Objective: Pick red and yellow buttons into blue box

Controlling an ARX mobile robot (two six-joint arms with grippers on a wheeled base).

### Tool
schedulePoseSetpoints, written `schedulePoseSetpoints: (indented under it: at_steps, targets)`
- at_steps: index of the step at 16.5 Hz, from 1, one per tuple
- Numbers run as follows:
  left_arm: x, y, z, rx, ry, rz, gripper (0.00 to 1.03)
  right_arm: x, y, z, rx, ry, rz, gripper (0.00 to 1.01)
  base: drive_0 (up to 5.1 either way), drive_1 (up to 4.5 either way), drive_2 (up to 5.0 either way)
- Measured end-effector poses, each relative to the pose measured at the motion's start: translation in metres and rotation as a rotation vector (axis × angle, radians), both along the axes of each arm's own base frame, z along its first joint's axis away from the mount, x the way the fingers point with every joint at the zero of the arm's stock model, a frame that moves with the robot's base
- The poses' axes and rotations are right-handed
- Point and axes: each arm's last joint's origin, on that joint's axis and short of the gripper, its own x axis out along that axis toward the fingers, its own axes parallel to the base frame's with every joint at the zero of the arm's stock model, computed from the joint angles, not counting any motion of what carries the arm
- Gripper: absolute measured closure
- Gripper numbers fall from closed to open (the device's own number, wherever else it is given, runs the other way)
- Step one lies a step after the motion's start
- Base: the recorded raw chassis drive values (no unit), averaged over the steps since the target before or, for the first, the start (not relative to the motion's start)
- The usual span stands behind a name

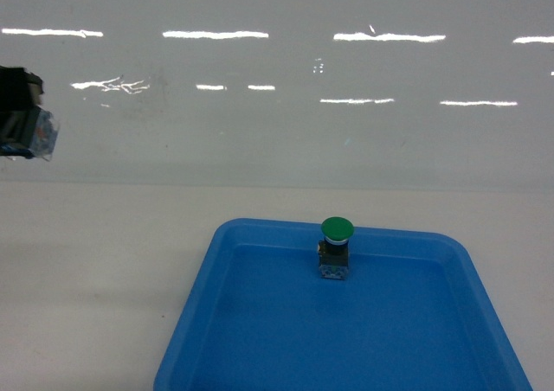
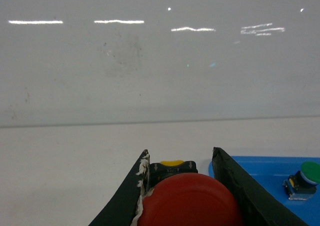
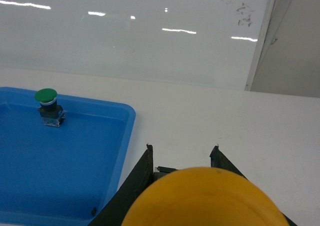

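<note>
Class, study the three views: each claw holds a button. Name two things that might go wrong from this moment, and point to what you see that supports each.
1. The shallow blue box shows off to the side of each claw, so a button might be dropped outside it by mistake.
2. The left claw grips the red button and the right claw the yellow button by their bodies, the broad caps jutting out; either may slip or tilt in transit.

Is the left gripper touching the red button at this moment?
Touching. In the left wrist view the red button fills the space between the left gripper fingers, its cap pressed against the left finger with no gap visible.
</note>
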Motion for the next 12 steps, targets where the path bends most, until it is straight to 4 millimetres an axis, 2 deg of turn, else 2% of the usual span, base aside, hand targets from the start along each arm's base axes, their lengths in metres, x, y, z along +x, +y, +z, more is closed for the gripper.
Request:
schedulePoseSetpoints:
  at_steps: [1,2,3,5,12]
  targets:
    - [-0.021,0.0,0.012,-0.019,-0.031,-0.026,0.72,0.0,0.0,0.0,0.0,0.0,0.0,0.73,0.0,0.0,0.0]
    - [-0.048,-0.004,0.01,-0.001,-0.006,-0.056,0.72,0.0,0.0,0.0,0.0,0.0,0.0,0.73,0.0,0.0,0.0]
    - [-0.064,0.0,0.004,0.011,0.022,-0.032,0.72,0.0,0.0,0.0,0.0,0.0,0.0,0.73,0.0,0.0,0.0]
    - [-0.072,0.005,0.002,0.009,0.017,-0.003,0.72,0.0,0.0,0.0,0.0,0.0,0.0,0.73,0.0,0.0,0.0]
    - [-0.07,0.005,0.0,0.01,0.016,0.003,0.72,0.0,0.0,0.0,0.0,0.0,0.0,0.73,0.0,0.0,0.0]
